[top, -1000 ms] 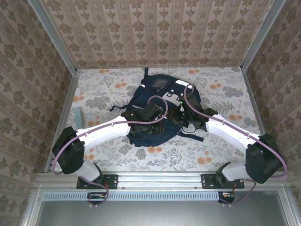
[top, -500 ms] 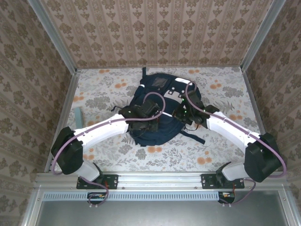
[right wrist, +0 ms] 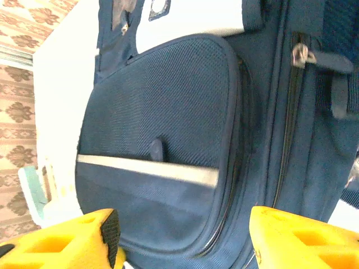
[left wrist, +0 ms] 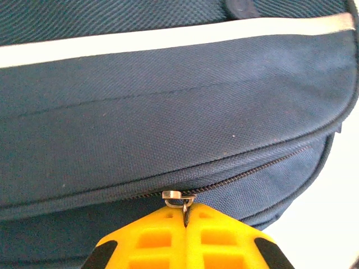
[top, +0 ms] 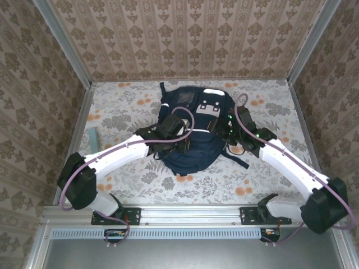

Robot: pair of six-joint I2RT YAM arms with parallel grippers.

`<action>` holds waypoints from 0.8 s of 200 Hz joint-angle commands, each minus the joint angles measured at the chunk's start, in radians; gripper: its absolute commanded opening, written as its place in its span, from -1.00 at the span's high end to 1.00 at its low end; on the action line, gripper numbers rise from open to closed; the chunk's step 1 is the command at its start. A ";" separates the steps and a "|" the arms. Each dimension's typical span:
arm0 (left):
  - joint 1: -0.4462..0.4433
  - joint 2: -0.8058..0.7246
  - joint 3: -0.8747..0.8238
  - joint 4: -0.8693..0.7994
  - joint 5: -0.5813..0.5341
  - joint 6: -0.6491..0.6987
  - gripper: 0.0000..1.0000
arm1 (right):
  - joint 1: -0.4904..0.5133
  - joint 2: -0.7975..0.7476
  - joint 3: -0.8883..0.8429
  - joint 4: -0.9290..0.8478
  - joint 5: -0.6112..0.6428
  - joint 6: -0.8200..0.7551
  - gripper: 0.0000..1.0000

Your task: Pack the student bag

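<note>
Student bag (top: 202, 154) farther back on floral table (top: 123, 112)

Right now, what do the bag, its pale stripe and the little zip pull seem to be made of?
The student bag looks like woven synthetic cloth, matte navy: a fine diagonal weave shows. Its stripe is a smooth pale band, probably reflective tape, though I can't be sure. The zip pull looks like metal: small, silvery and glinting.

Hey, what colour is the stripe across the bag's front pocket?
The stripe is white, set against the navy bag. The left wrist view shows it best.
</note>
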 commanded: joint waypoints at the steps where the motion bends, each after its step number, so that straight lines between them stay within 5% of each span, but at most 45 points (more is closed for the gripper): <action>1: -0.030 -0.019 0.026 0.086 0.103 0.041 1.00 | 0.001 -0.031 -0.082 -0.026 -0.015 0.160 -0.27; 63: -0.078 0.028 0.069 0.129 0.148 0.049 1.00 | 0.013 -0.058 -0.130 0.012 -0.023 0.270 -0.13; 119: -0.084 0.037 0.088 0.087 0.115 0.066 1.00 | 0.013 -0.023 -0.099 0.003 -0.001 0.253 0.45; 160: -0.084 0.028 0.083 0.061 0.086 0.074 1.00 | 0.013 -0.013 -0.062 -0.038 0.018 0.232 0.43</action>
